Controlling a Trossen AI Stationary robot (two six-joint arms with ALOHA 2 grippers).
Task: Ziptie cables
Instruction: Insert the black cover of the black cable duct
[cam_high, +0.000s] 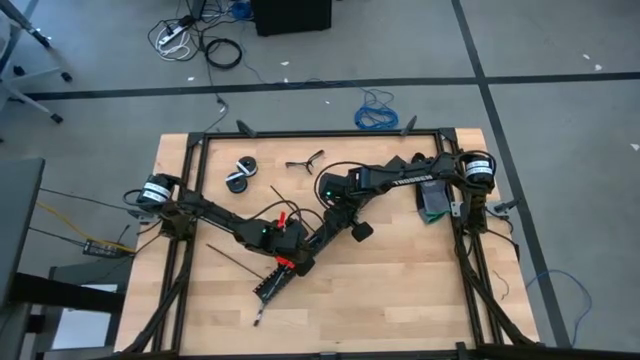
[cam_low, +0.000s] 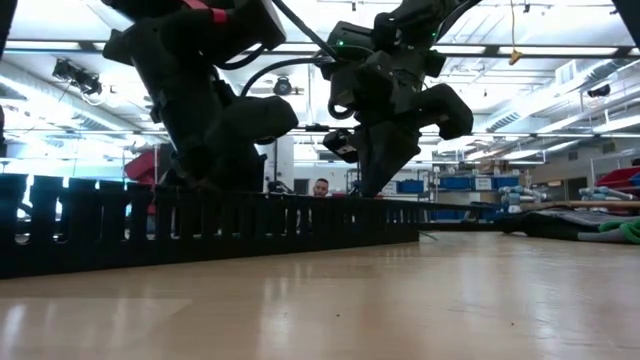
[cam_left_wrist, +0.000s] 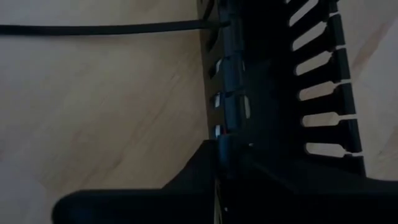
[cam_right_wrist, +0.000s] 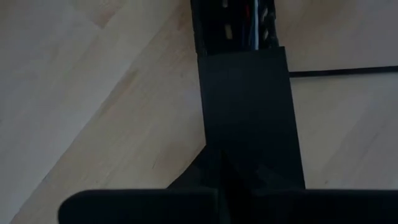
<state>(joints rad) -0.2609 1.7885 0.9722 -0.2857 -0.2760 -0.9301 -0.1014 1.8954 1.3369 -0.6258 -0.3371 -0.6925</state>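
Long black slotted strip (cam_low: 200, 225) across wooden table (cam_low: 400, 300), 2 dark arms above it

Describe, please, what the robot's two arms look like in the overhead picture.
Both arms are dark and jointed. The left arm carries red patches near its wrist, the right arm white lettering on one link. Each has a small green light, black cables, and a round black-and-white base.

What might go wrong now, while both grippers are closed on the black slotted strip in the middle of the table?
1. The left gripper and right gripper both pinch the black slotted strip; pulling apart may bend it or make it slip.
2. A thin ziptie lies right against the strip and may get dragged along.
3. Wires inside the strip could spill out if it tilts.
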